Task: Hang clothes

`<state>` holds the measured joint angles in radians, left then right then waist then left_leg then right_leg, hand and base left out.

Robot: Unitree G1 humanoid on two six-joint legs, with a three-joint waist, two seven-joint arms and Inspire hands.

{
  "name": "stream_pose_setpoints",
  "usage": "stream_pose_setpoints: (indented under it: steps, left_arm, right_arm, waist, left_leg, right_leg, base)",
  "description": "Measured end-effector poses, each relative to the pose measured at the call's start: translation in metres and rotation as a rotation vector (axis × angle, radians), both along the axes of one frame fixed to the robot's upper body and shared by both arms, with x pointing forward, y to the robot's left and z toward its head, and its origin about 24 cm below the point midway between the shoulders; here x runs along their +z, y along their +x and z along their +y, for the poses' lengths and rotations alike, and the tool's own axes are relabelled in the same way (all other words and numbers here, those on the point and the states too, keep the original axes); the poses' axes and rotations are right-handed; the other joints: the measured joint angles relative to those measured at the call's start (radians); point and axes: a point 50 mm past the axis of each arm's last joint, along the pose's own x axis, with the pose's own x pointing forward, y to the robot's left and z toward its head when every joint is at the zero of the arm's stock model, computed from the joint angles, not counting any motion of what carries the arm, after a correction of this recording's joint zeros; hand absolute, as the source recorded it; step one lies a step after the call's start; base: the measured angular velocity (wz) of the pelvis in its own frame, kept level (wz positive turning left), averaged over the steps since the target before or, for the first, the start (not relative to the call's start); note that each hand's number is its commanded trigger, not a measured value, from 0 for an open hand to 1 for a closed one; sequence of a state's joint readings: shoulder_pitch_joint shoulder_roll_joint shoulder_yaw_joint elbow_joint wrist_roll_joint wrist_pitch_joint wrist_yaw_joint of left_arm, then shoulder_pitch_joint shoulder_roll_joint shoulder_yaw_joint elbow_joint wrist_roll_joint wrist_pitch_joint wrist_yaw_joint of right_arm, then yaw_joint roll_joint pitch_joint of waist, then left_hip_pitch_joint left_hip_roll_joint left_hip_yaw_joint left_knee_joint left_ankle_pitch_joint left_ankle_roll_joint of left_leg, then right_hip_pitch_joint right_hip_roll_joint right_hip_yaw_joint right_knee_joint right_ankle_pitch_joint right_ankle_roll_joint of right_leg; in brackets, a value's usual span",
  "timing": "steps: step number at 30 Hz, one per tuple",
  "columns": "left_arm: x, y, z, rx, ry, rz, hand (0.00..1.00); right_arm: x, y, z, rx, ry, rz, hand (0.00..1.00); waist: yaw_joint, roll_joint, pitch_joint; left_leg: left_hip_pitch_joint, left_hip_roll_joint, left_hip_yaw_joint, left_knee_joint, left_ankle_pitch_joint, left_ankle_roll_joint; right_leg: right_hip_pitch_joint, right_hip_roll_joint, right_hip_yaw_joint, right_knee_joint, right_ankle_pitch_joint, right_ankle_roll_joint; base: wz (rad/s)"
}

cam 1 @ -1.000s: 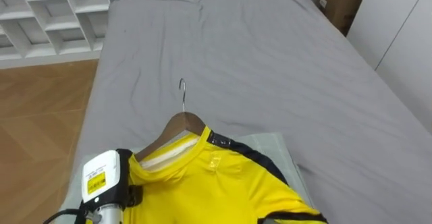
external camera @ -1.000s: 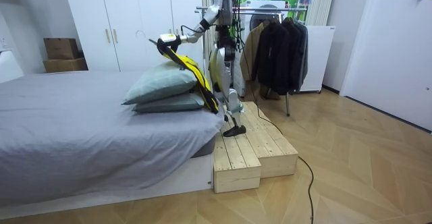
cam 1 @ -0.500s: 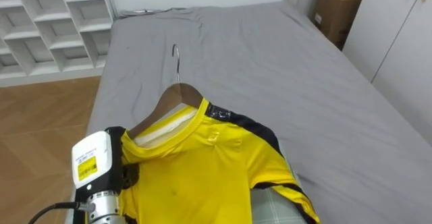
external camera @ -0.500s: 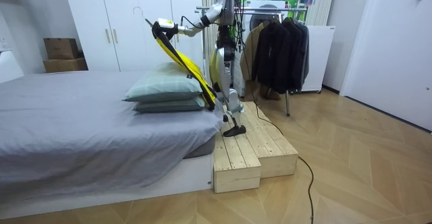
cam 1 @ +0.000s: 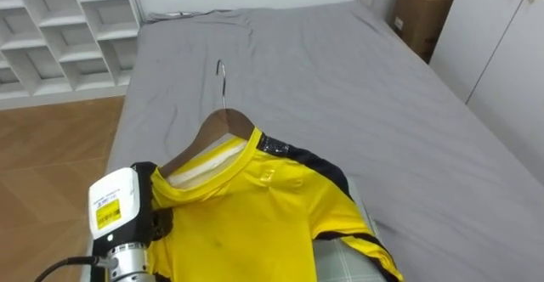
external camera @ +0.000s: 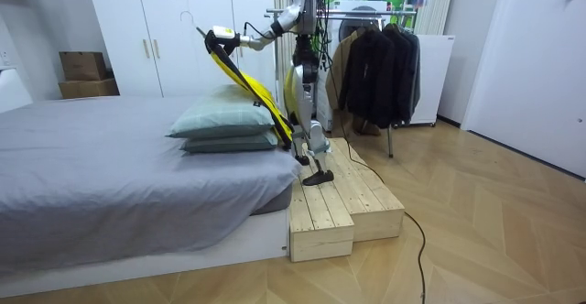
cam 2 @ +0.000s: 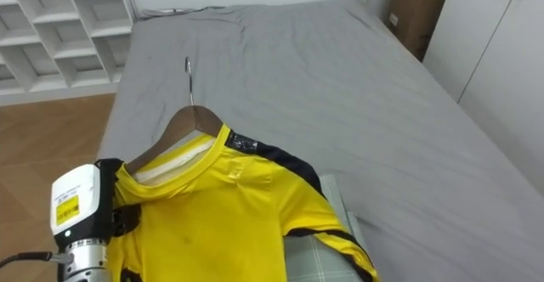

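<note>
A yellow shirt (cam 1: pixel 255 214) with dark trim hangs on a wooden hanger (cam 1: pixel 223 129) whose metal hook (cam 1: pixel 221 82) points up and away from me. My left hand (cam 1: pixel 127 222) grips the hanger's left shoulder through the cloth, with its fingers curled under the shirt's edge. In the room view the left hand (external camera: pixel 222 37) holds the shirt (external camera: pixel 249 86) up in the air above the pillows (external camera: pixel 220 116), the cloth trailing down to the bed's edge. I stand on a wooden platform (external camera: pixel 343 203) at the foot of the bed.
The grey bed (cam 1: pixel 340 78) stretches ahead, and a pale green pillow (cam 1: pixel 348 261) lies under the shirt's hem. White shelves (cam 1: pixel 59 27) stand at the left, a cardboard box (cam 1: pixel 421 14) and white wardrobe (cam 1: pixel 501 53) at the right. A rack of dark coats (external camera: pixel 375 61) stands behind me.
Over the last second my left hand has lifted the hanger and shirt up off the pillows. Since half a second ago they have hardly moved.
</note>
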<state>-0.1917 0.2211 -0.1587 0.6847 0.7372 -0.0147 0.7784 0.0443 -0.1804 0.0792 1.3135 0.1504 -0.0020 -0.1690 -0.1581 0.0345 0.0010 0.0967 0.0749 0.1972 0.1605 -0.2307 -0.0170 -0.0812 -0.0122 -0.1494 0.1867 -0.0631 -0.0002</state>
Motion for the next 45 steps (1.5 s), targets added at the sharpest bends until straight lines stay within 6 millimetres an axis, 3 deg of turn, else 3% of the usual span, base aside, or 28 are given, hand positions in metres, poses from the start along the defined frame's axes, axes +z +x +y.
stream_pose_setpoints:
  steps: [3, 8, 11, 13, 23, 32, 34, 40, 45]
  left_arm:
    - [0.002, 0.001, 0.000, -0.002, 0.000, -0.008, 1.00]
    - [0.023, 0.004, 0.000, -0.023, 0.012, -0.110, 1.00]
    - [0.038, 0.008, 0.004, -0.038, 0.034, -0.172, 1.00]
    - [0.043, 0.007, 0.006, -0.035, 0.047, -0.202, 1.00]
    - [0.051, 0.000, 0.001, -0.054, 0.032, -0.251, 1.00]
    - [0.058, 0.001, -0.004, -0.075, 0.023, -0.240, 1.00]
    - [0.063, -0.001, -0.007, -0.090, 0.027, -0.263, 1.00]
    - [0.065, -0.004, -0.013, -0.099, 0.001, -0.260, 1.00]
    - [0.065, -0.006, -0.017, -0.102, -0.016, -0.234, 1.00]
  right_arm:
    - [0.003, 0.000, -0.009, -0.030, -0.055, -0.001, 0.00]
    - [0.008, 0.008, -0.019, -0.090, -0.151, -0.030, 0.00]
    - [0.014, 0.022, -0.026, -0.129, -0.198, -0.088, 0.00]
    - [0.019, 0.032, -0.032, -0.181, -0.235, -0.138, 0.00]
    - [0.046, 0.076, -0.044, -0.251, -0.358, -0.359, 0.00]
    - [0.092, 0.126, -0.042, -0.110, -0.495, -0.636, 0.00]
    - [0.107, 0.136, -0.036, 0.004, -0.559, -0.704, 0.00]
    - [0.135, 0.151, -0.023, 0.151, -0.679, -0.832, 0.00]
    - [0.152, 0.159, -0.012, 0.175, -0.694, -0.926, 0.00]
  waist:
    - [0.002, 0.000, 0.0003]
    - [0.005, -0.003, 0.0021]
    - [0.002, -0.018, 0.0071]
    - [0.001, -0.030, 0.0052]
    - [0.010, -0.038, 0.0013]
    - [0.029, -0.043, -0.0001]
    - [0.031, -0.043, -0.0003]
    - [0.030, -0.043, -0.0009]
    - [0.027, -0.042, -0.0017]
  left_leg:
    - [0.000, -0.001, 0.000, 0.000, 0.000, 0.000]
    - [0.002, 0.000, 0.000, 0.001, 0.000, 0.000]
    - [0.003, -0.001, 0.001, 0.005, 0.000, 0.000]
    - [0.003, -0.001, 0.000, 0.006, 0.000, 0.000]
    - [0.003, 0.000, -0.001, 0.005, 0.000, 0.000]
    - [0.034, 0.001, -0.002, -0.002, 0.000, 0.000]
    - [0.034, -0.001, 0.002, -0.005, 0.000, 0.000]
    - [0.037, 0.000, 0.006, -0.008, 0.000, 0.000]
    - [0.042, 0.001, 0.006, -0.008, 0.000, 0.000]
  right_leg:
    - [0.000, 0.000, 0.007, 0.001, -0.004, 0.001]
    - [0.000, 0.000, 0.001, 0.007, -0.005, 0.001]
    - [-0.002, -0.002, 0.002, 0.018, -0.010, 0.000]
    - [-0.002, -0.002, 0.005, 0.018, -0.010, 0.000]
    - [-0.003, -0.001, 0.008, 0.018, -0.010, 0.000]
    - [0.027, -0.001, 0.001, 0.014, -0.010, 0.000]
    - [0.028, 0.001, 0.010, 0.004, -0.009, 0.002]
    - [0.031, 0.003, 0.015, 0.001, -0.008, 0.002]
    - [0.034, 0.004, 0.014, 0.003, -0.006, 0.002]
  base:
    - [0.00]
    - [0.00]
    - [0.00]
    - [0.00]
    - [0.00]
    - [0.00]
    - [-0.05]
    - [-0.02]
    - [0.00]
